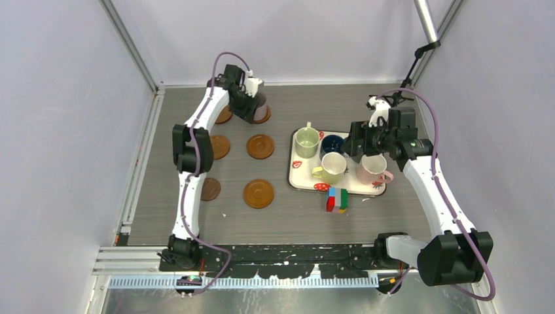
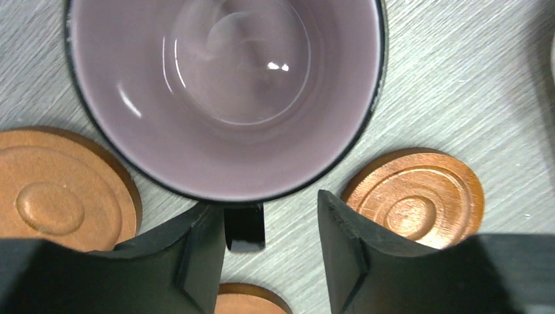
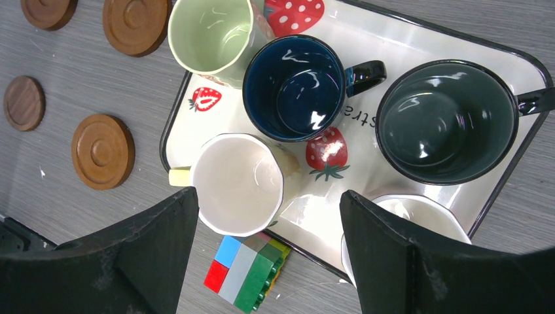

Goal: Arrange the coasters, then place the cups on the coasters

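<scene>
Left pincer (image 2: 271,261) stands parted around the mauve cup's (image 2: 226,98) black handle (image 2: 245,229); only the top view shows its coaster (image 1: 267,120), toward the table's (image 1: 393,216) far edge. Right pincer (image 3: 268,255) gapes wide above the tray (image 3: 406,46).

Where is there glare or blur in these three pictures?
Left wrist view: small white glints on the glossy floor of the mauve cup; the coaster beside it looks sharp. Right wrist view: glints inside the dark blue cup and grey cup, and a sheen on the tray. Top view: even soft light, no hard shadows on the table.
</scene>
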### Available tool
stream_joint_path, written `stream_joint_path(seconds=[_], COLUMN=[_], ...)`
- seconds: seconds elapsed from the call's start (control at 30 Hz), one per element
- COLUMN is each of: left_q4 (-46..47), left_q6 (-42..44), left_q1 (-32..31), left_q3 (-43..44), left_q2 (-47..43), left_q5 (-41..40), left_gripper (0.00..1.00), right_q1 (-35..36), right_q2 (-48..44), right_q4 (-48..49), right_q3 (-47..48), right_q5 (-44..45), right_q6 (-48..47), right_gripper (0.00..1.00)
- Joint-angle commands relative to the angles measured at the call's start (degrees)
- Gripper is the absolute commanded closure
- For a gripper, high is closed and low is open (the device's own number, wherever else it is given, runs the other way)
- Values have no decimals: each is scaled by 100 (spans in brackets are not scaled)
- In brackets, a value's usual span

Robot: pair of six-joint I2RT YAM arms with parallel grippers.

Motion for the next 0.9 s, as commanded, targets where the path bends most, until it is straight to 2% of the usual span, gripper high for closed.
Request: stream_joint_path(seconds=[0.0, 0.17, 0.3, 0.4, 0.47, 0.63, 0.73, 0.87], left_q4=[-112, 36, 8, -116, -157, 108, 233, 544], left_q6=[-96, -7, 131, 422, 585, 504, 241, -55], left_q1=[-26, -26, -89, -394, -709, -1604, -2057, -2591], left_q3=[-25, -629, -1311, -1961, -2299, -2865, -2965, -3101], left_q2=[-802, -1701, -2519, -3106, -3359, -3523, -3380, -3214], left_q5=[101, 146, 872, 1376, 1432, 1407, 1329, 1104], left_gripper=[43, 33, 31, 30, 30, 32, 33, 34], right_q1=[-29, -26, -30, -24, -25, -31, -80, -609], right_q2=[-73, -115, -137, -137, -145, -187, -207, -190], right_q4=[114, 128, 132, 132, 132, 132, 137, 77], right_q3=[81, 81, 81, 93, 113, 189, 263, 429], right_q5=[-27, -28, -37, -44, -41, 282, 1042, 1196], right_q6=[-44, -35, -16, 17, 44, 139, 155, 309], right_gripper=[16, 16, 16, 16, 16, 15, 15, 14])
